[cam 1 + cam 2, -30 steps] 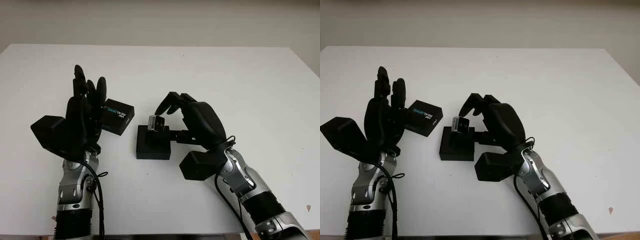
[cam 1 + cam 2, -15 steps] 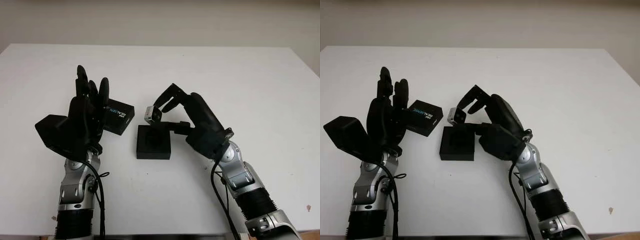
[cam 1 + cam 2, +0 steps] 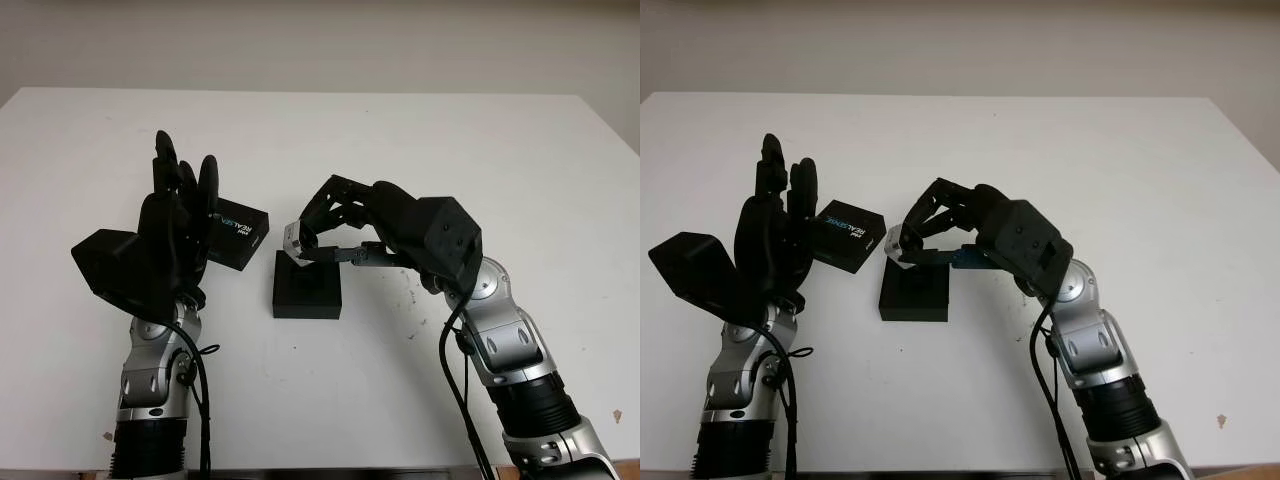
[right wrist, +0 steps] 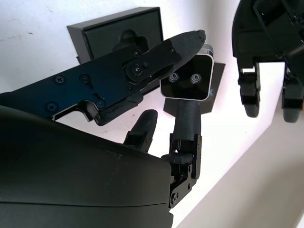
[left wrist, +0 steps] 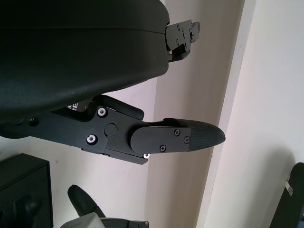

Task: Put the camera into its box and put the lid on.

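Camera point(image 3: 296, 238), in the eye views, is pinched by the right hand point(image 3: 335, 228) just above the box point(image 3: 307, 284); the lid point(image 3: 236, 232) lies beside the open left hand point(image 3: 172, 225). In the right wrist view the fingers point(image 4: 186, 121) clamp it, so seating and lidding remain

Right hand point(image 3: 325, 228) rolled over, camera point(image 3: 294, 238) shifted left above box point(image 3: 306, 285)

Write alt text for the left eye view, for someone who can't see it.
The right hand holds a small silver camera just above the open black box on a white table. The left hand, open, is raised beside the black lid.
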